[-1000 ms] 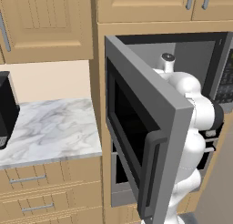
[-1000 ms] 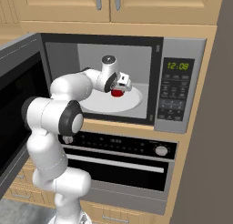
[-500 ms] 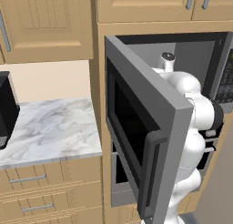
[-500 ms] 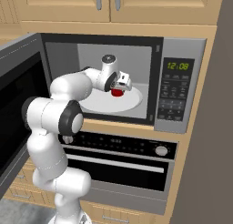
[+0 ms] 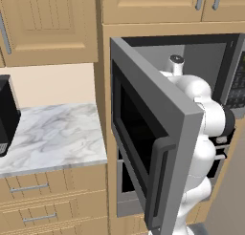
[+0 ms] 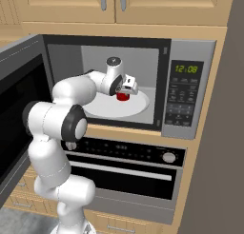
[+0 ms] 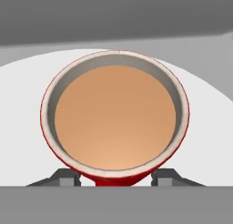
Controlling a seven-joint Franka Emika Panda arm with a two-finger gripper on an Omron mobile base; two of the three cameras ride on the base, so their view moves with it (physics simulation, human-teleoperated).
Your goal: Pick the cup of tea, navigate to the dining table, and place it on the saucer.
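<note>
Left base view: microwave door (image 5: 153, 148) swung open, arm reaching inside; right base view: end effector (image 6: 125, 88) over upright red cup (image 6: 123, 96) on white turntable (image 6: 116, 107), clock reads 12:08; hand view: cup (image 7: 114, 119) mouth facing camera, fingertips (image 7: 68, 177) flanking its base, contact unclear.

Red cup of tea (image 7: 114, 123), grey-veined white counter (image 5: 52, 136)

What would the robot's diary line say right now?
phase: grasping | cup of tea: on microwave turntable | fingers: either side of cup | microwave door: open
</note>
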